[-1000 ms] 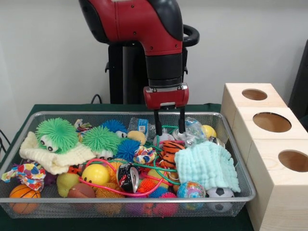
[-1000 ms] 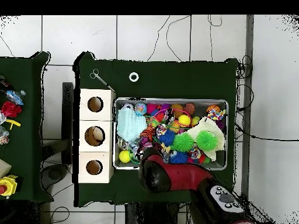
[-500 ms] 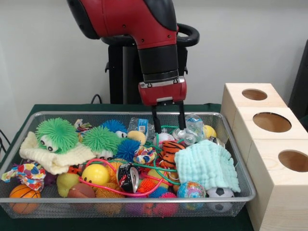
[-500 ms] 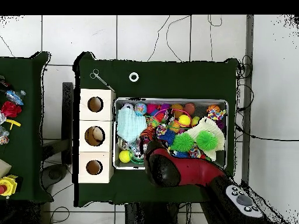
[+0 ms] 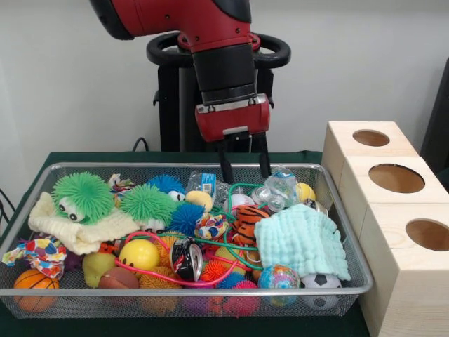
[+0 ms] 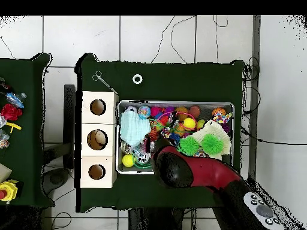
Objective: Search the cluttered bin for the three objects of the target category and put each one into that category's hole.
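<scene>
Green-covered table [image 6: 180,81], wire bin [image 5: 349,261] crammed with toys. Gripper [image 5: 245,170] hanging over the far edge, fingers [image 5: 227,168] spread, nothing pinched, mint cloth [image 5: 302,241] nearby.

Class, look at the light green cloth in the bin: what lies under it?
Under the light green cloth, a soccer ball and a multicoloured ball peek out at its front edge. Anything further beneath is covered.

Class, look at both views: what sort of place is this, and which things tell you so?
Probably a robotics lab set up for sorting tests: a wire bin crammed with toys, wooden boxes with round holes, and a robot arm's tool above the bin.
</scene>
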